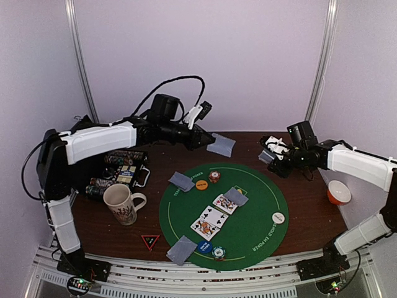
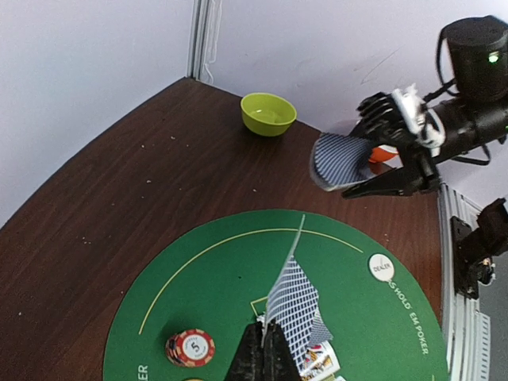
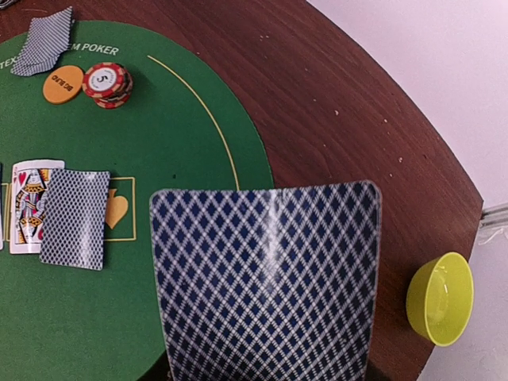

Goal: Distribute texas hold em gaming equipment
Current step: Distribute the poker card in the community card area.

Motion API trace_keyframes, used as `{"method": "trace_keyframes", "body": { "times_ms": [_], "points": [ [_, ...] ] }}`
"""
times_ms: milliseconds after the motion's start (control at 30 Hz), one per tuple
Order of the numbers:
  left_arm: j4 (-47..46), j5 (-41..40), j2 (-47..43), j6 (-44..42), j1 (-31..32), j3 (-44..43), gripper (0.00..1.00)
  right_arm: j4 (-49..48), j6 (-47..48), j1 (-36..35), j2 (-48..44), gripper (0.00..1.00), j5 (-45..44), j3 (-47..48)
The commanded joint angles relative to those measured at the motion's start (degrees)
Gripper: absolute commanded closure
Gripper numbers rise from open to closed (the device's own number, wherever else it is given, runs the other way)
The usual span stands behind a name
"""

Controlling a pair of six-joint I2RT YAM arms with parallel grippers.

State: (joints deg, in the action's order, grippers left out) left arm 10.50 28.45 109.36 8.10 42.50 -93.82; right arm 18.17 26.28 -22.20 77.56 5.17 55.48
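Note:
My left gripper (image 1: 206, 139) reaches over the table's far side and is shut on the edge of two grey-blue-backed playing cards (image 2: 300, 305). My right gripper (image 1: 275, 155) holds a fanned-out backed card or thin stack (image 3: 266, 278) above the mat's right rim; that card hides its fingers in the right wrist view. On the green mat (image 1: 248, 236) lie face-up cards (image 1: 214, 217), face-down cards (image 1: 181, 181), a red-white chip stack (image 1: 214, 176), a teal-white stack (image 1: 218, 252), and orange (image 1: 201, 184), white (image 1: 278, 218) and blue (image 1: 205, 247) buttons.
A patterned cream mug (image 1: 123, 203) and a chip case (image 1: 127, 167) stand left of the mat. An orange bowl (image 1: 339, 192) sits at the right edge, a yellow-green bowl (image 2: 268, 113) on the far side. A red triangle marker (image 1: 150, 241) lies front left.

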Motion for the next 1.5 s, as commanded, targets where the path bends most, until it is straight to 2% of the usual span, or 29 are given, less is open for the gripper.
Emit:
{"method": "trace_keyframes", "body": {
  "times_ms": [0, 167, 433, 767, 1033, 1167, 1467],
  "points": [
    [7.1, -1.1, 11.7, -5.3, 2.4, -13.5, 1.00, 0.2, -1.9, 3.9, -2.1, 0.54, -1.7, -0.6],
    [13.8, -2.7, 24.0, -9.9, 4.8, -28.6, 1.00, 0.4, -2.0, 6.6, -2.7, 0.54, -3.3, -0.6],
    [13.3, -7.0, 36.6, -10.7, 7.3, -41.2, 1.00, -0.4, -2.5, 7.2, -3.3, 0.54, -2.0, -0.8],
    [12.3, -7.0, 43.9, -11.0, 8.0, -44.1, 1.00, -1.0, -2.5, 7.2, -4.6, 0.54, -1.1, -1.7],
    [13.4, -10.0, 46.2, -17.0, 9.3, -44.4, 1.00, -1.5, -2.6, 7.2, -4.6, 0.54, -0.5, -2.0],
    [13.9, -11.6, 46.1, -22.7, 9.7, -44.1, 1.00, -1.4, -2.6, 7.2, -4.6, 0.54, -0.4, -1.8],
    [12.7, -14.8, 45.9, -26.9, 10.1, -42.8, 1.00, -1.0, -2.5, 7.2, -5.0, 0.54, -0.1, -1.7]
  ]
}}
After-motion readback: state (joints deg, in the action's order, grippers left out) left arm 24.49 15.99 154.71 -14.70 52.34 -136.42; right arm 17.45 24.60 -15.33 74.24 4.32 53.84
